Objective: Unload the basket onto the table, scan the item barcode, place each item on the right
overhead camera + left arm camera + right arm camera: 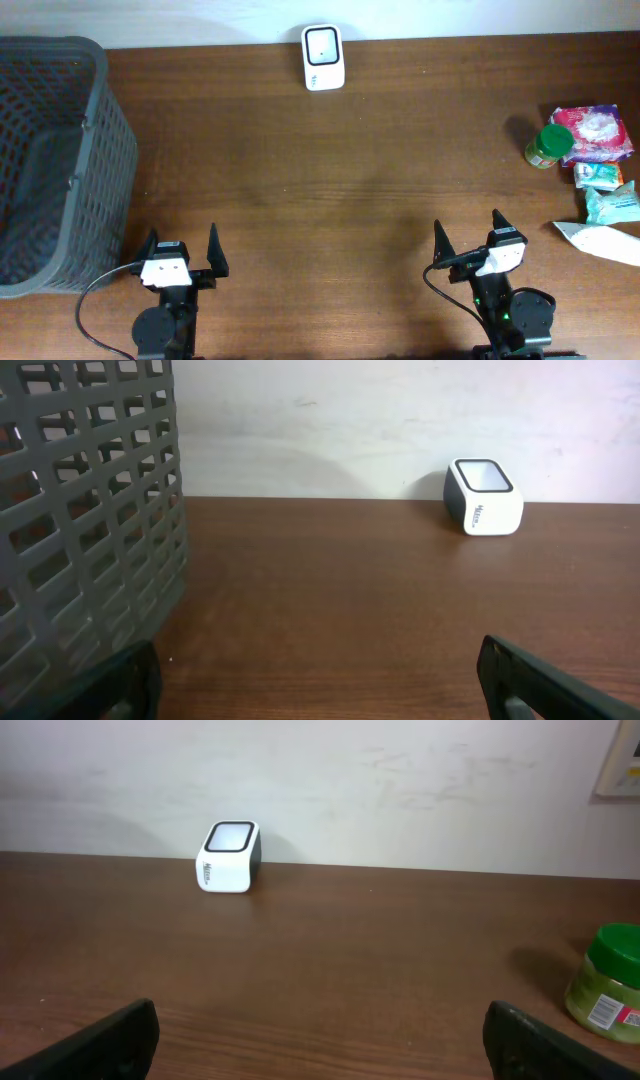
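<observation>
Seen from straight above over the whole table, and from low near its front edge through both wrist views, level toward the far wall, with the white scanner at the back shared by all three.

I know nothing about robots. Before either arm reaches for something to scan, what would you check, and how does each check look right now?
1. Is the left gripper open and empty: ok.
2. Is the right gripper open and empty: ok.
3. Is the scanner standing at the far edge of the table with nothing in front of it: ok.
4. Is there an item on the right arm's side: ok, the green-lidded jar stands upright there, apart from the gripper.
5. Which way the jar's barcode faces: cannot tell, the label is too small to read.
6. Is the basket apart from the left gripper: ok.
</observation>
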